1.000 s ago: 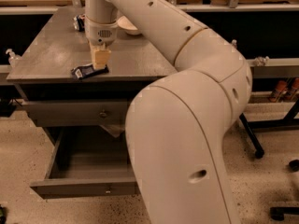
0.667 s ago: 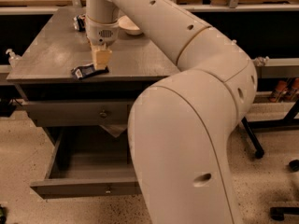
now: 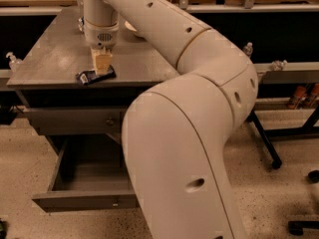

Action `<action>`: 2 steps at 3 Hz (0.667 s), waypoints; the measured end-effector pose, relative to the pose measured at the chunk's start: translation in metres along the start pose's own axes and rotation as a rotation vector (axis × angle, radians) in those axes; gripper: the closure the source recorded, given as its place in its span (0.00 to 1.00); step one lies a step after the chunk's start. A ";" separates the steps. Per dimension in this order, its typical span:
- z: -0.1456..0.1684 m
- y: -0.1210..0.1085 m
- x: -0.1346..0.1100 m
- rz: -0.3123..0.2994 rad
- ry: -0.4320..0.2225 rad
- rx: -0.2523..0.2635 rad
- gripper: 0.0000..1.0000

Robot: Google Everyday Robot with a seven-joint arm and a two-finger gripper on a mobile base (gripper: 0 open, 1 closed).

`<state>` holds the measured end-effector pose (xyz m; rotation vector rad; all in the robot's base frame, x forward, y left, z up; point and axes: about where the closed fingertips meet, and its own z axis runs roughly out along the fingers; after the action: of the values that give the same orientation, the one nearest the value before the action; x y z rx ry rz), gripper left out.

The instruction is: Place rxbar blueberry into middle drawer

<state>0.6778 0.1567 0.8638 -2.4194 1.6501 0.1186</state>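
Note:
The rxbar blueberry (image 3: 94, 76), a flat dark bar with pale print, lies near the front edge of the grey cabinet top (image 3: 55, 59). My gripper (image 3: 102, 63) points straight down right over the bar's right end, its tan fingers (image 3: 103, 61) at or just above the wrapper. The middle drawer (image 3: 84, 183), a wide grey box with a small knob on its front, stands pulled open below the cabinet and looks empty. A closed like-fronted drawer (image 3: 75, 121) sits above it.
My large white arm (image 3: 189, 133) fills the centre and right and hides the cabinet's right side. A pale dish (image 3: 130, 28) sits at the back of the top. A small bottle (image 3: 11, 61) stands at the left edge. Chair legs (image 3: 271, 148) are on the right.
The gripper has stayed over the bar's right end; the arm's bulk has shifted only slightly. The bar and drawer have not moved.

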 end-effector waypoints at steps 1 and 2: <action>0.012 -0.004 -0.006 -0.007 0.015 -0.003 0.16; 0.016 -0.004 -0.008 -0.008 0.027 0.007 0.00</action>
<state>0.6799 0.1686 0.8505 -2.4333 1.6493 0.0789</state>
